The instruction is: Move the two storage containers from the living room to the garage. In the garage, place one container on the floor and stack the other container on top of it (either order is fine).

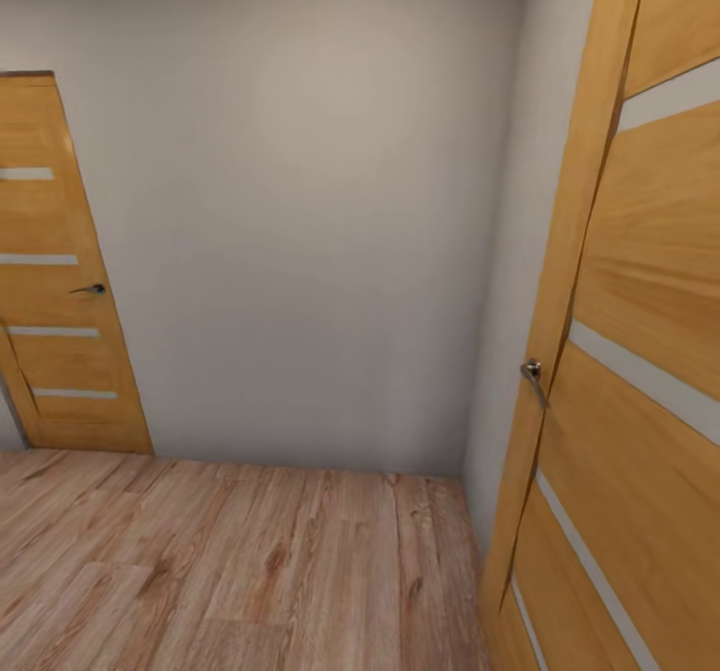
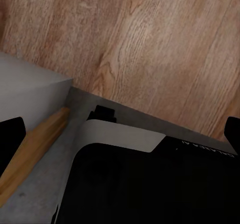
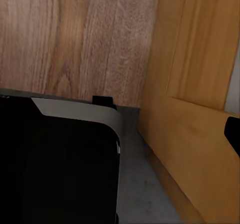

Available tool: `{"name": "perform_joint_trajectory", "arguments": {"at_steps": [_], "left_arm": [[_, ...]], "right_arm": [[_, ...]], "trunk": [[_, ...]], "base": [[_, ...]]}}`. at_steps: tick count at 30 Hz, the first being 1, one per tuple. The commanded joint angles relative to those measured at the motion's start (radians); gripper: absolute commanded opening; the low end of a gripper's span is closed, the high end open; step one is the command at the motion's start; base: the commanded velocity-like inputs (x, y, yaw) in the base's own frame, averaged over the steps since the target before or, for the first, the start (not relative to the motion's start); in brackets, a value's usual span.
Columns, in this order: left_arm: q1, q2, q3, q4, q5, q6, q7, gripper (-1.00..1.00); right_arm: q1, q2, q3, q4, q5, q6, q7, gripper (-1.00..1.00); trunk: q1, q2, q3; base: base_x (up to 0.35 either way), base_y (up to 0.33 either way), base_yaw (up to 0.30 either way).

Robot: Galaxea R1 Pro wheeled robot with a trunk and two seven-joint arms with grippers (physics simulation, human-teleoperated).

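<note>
Right up close in both wrist views is the robot's own black base with its pale grey curved trim (image 2: 120, 134), sitting on a strip of dark grey speckled concrete-like floor (image 2: 40, 194) that meets the light wood plank floor (image 1: 230, 571) at a threshold. Next to the base in the right wrist view stands a light wooden door with frosted strips (image 1: 640, 351), open and very close at the right edge of the head view, its small metal lever handle (image 1: 533, 376) sticking out. Past the planks there's a plain white-grey wall (image 1: 300, 201), and at its far left corner a second wooden door of the same kind (image 1: 60, 271), shut, with its own handle (image 1: 90, 290). As for the fingers, just dark slivers at the edges of the wrist pictures, so I honestly can't tell if either gripper is released or clenched, and nothing looks to be held between them. No orange-red bins in sight, so where they are I can't say, let alone what's inside. My guess: the robot is in transit at a doorway, and at least some carrying and the stacking are left.
</note>
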Motion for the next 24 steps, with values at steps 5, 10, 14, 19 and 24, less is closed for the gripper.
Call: {"name": "perform_joint_trajectory", "arguments": {"at_steps": [5, 10, 14, 19, 24], "left_arm": [[-0.001, 0.000, -0.008, 0.000, 0.008, 0.001, 0.002, 1.00], [-0.001, 0.000, -0.008, 0.000, 0.007, 0.001, 0.002, 1.00], [-0.001, 0.000, -0.008, 0.000, 0.007, 0.001, 0.002, 1.00], [-0.001, 0.000, -0.008, 0.000, 0.007, 0.001, 0.002, 1.00], [-0.001, 0.001, -0.008, 0.000, 0.007, 0.001, 0.002, 1.00]], "right_arm": [[-0.001, 0.000, 0.008, 0.003, -0.003, -0.005, -0.003, 1.00], [-0.001, 0.002, 0.008, 0.003, -0.003, -0.004, -0.003, 1.00], [-0.001, 0.002, 0.008, 0.003, -0.003, -0.004, -0.003, 1.00], [-0.001, 0.003, 0.008, 0.003, -0.003, -0.004, -0.003, 1.00], [-0.001, 0.002, 0.008, 0.003, -0.003, -0.004, -0.003, 1.00]], "trunk": [[0.000, -0.001, -0.001], [0.000, -0.001, -0.001], [0.000, -0.001, -0.001], [0.000, -0.001, -0.001], [0.000, -0.001, -0.001]], "base": [[0.011, 0.000, 0.033], [0.001, 0.000, 0.003], [0.014, 0.000, 0.001], [0.209, 0.000, 0.000], [0.302, 0.000, 0.000]]}}
